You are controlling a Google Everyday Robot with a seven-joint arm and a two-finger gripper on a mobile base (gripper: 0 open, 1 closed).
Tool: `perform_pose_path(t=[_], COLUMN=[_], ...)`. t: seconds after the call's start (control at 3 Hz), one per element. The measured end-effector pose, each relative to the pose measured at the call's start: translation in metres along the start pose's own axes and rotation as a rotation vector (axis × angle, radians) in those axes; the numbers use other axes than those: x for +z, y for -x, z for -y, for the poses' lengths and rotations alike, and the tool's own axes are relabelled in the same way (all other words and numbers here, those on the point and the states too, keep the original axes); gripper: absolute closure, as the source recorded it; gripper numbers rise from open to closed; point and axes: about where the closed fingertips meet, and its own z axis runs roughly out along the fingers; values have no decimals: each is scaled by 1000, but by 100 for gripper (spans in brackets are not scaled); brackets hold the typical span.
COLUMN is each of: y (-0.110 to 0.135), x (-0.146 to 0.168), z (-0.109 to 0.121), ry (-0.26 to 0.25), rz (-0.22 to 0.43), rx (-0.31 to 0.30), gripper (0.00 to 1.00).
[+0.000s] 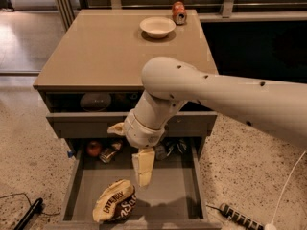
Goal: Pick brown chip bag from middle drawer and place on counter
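The brown chip bag [115,207] lies crumpled at the front left of the open middle drawer [168,195], cream top to the left, white lettering facing up. My gripper [128,156] hangs from the big white arm over the drawer's middle, just above and right of the bag, not touching it. Its two cream fingers [143,169] are spread apart and hold nothing. The tan counter [105,47] is the cabinet's top, behind and above the arm.
A white bowl [157,27] and an orange can [178,12] stand at the counter's back. The upper drawer front [86,124] juts out above the middle drawer. A red apple [94,149] and small packets [111,152] lie at the drawer's back. A power strip [240,218] lies on the floor at the right.
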Motion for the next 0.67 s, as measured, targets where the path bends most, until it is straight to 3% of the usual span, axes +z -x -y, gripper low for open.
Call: perform_pose_path(t=[0.33, 0.67], y=[-5, -8], x=[31, 56], z=[-17, -30], ry=[56, 150], rz=[23, 52], rx=[0, -5], gripper=[0, 0])
